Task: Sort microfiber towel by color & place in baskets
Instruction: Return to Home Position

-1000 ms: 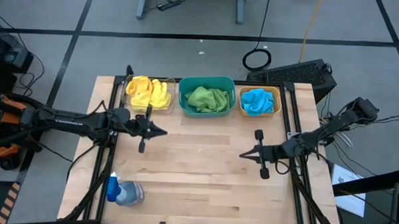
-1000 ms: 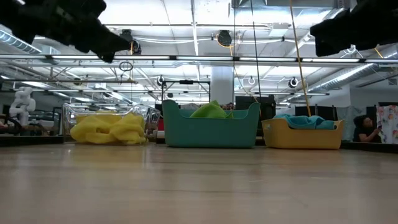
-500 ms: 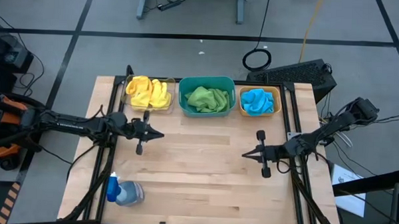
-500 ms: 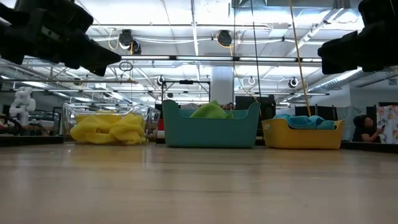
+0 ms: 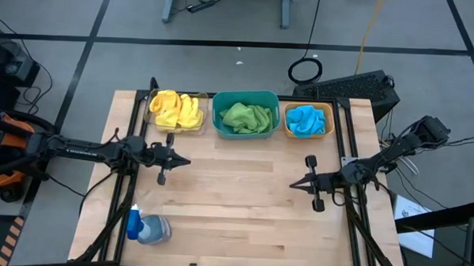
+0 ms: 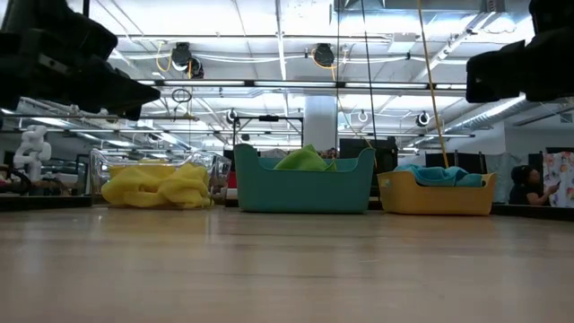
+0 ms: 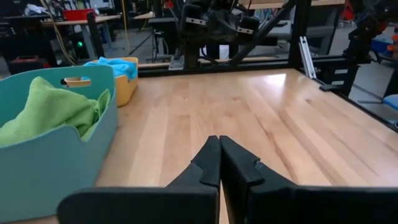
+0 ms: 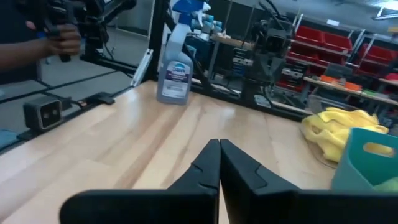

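where the towels lie: crumpled yellow microfiber towels [image 5: 176, 109] fill the clear plastic bin [image 6: 220, 170] at the table's far edge; a bunched green microfiber towel [image 5: 247, 117] sits in the larger teal plastic bin [image 6: 305, 190] just beside it; a bright blue microfiber towel [image 5: 306, 120] sits in the smaller orange plastic bin [image 6: 435, 199] at the row's other end.
table: the pale wooden table [image 5: 242, 212] shows no loose towel; a clear spray bottle with a blue trigger head [image 5: 143, 227] stands near the front corner on the left arm's side.
left gripper: the left gripper [image 7: 219, 142] hangs above bare wood in front of the clear bin, fingers pressed together on nothing.
right gripper: the right gripper [image 8: 219, 144] hangs over the wood on the opposite side, well short of the orange bin, likewise closed and empty.
handling: the cloth looks light, soft and limp, with a nap that should grip rather than slip; nothing here would break.
where to hold: a raised fold on top of a heap offers the best pinch; a lifted towel would likely drape and could drag on a bin's rim.
progress: each colour has its own bin, so sorting looks complete and the arms appear to be parking.
beyond the table: a person's hand [image 8: 62, 42] shows off the table's edge in the right wrist view.
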Available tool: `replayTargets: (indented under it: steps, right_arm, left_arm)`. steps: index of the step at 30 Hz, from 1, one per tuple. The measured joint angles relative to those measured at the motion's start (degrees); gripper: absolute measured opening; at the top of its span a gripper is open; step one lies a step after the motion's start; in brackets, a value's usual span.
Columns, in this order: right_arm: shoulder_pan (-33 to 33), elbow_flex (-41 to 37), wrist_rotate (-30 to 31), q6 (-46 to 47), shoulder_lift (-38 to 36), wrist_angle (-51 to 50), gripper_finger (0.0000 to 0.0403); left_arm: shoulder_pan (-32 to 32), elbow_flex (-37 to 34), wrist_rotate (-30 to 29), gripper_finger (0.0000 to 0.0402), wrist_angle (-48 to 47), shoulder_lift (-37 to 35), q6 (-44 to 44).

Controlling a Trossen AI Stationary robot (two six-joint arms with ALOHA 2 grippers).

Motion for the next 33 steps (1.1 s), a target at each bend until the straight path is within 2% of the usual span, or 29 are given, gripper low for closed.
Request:
replayTargets:
  steps: [7, 22, 26, 33]
  right_arm:
    - [-0.02, 0.02, 5.28, -0.09, -2.14, -3.68, 0.0]
    - [-0.01, 0.02, 5.39, 4.74, -15.38, -19.69, 0.0]
    - [-0.02, 0.02, 5.41, 6.21, -19.7, -25.2, 0.0]
    - [0.0, 0.04, 6.09, 7.44, -27.81, -33.43, 0.0]
  left_arm:
    - [0.02, -0.09, 0.45, 0.0004, -4.79, -3.48, -0.04]
    - [0.02, -0.07, 0.86, 0.0004, -16.71, -15.96, 0.42]
    - [0.0, 0.0, -2.12, 0.0004, -21.67, -19.31, -1.5]
    - [0.02, 0.04, -3.1, 0.0004, -22.06, -21.62, -1.4]
